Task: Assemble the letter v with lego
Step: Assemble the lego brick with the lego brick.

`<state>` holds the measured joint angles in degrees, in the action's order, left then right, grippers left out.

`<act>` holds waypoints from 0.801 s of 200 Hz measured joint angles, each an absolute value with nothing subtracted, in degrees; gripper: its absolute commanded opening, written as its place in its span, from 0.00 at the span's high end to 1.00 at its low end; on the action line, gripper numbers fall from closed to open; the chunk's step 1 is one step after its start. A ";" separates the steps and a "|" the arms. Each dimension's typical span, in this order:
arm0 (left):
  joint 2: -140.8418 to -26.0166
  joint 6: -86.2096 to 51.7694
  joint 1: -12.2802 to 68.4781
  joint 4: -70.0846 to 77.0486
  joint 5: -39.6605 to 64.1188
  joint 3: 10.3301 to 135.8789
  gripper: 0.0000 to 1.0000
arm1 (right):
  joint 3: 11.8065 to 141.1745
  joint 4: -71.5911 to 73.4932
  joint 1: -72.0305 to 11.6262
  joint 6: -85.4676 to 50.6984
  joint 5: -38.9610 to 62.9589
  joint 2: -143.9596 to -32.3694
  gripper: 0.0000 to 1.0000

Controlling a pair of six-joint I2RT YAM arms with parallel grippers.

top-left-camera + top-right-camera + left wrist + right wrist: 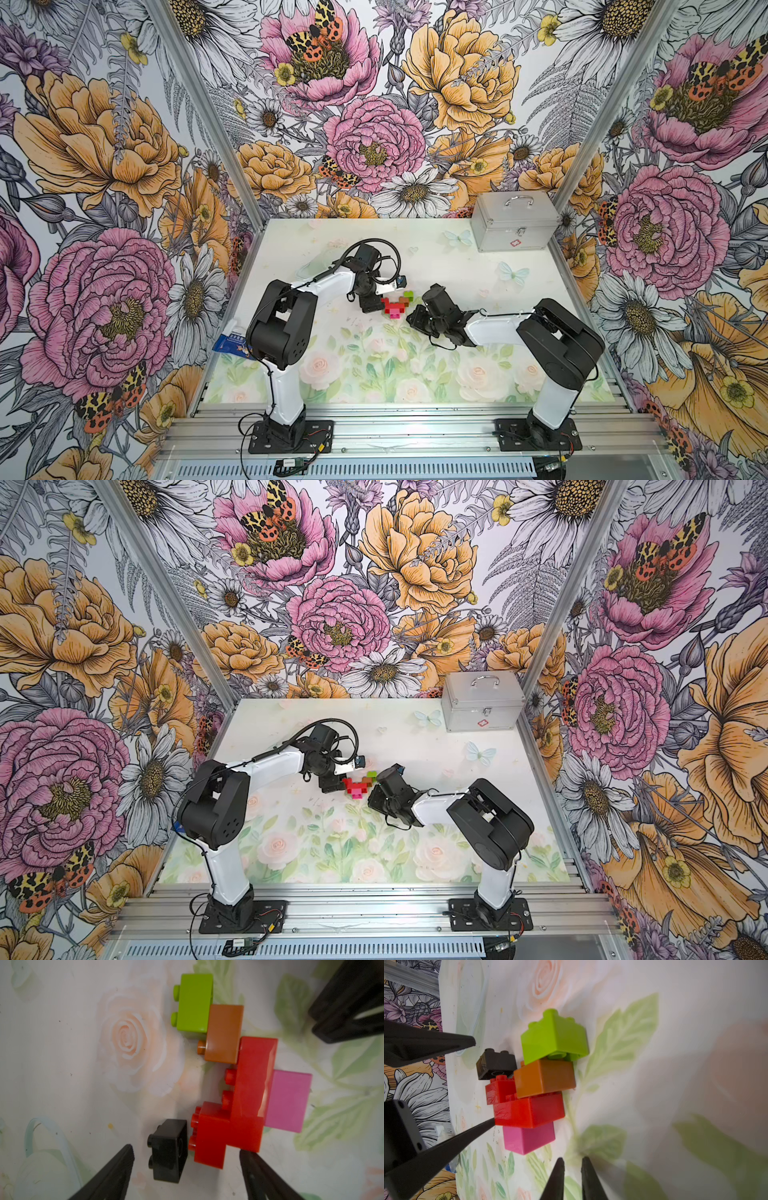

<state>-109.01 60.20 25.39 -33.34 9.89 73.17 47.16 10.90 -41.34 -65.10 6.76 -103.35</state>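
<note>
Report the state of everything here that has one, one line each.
left gripper, open, jaws either side of the black brick.
right gripper, shut, empty.
black brick, loose on the mat, not joined.
letter v, lying flat, one tip missing.
lime-green brick, joined to the brown brick.
silver case, closed.

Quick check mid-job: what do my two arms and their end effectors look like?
Left arm and right arm: glossy white links, black joints, thin black cables. Left end effector and right end effector: matte black, tapering pointed fingers.
</note>
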 measured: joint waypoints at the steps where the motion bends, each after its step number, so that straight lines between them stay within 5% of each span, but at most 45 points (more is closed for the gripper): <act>1: -109.06 60.20 25.39 -33.34 9.93 73.17 0.19 | 47.20 10.96 -41.34 -65.14 6.74 -103.39 0.82; 160: -109.30 59.96 25.06 -33.34 10.81 73.19 0.20 | 52.16 12.05 -41.34 -66.48 5.82 -108.31 0.82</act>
<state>-109.30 59.96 25.06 -33.34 10.81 73.19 52.16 12.05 -41.34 -66.48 5.82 -108.31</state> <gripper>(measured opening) 0.800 0.176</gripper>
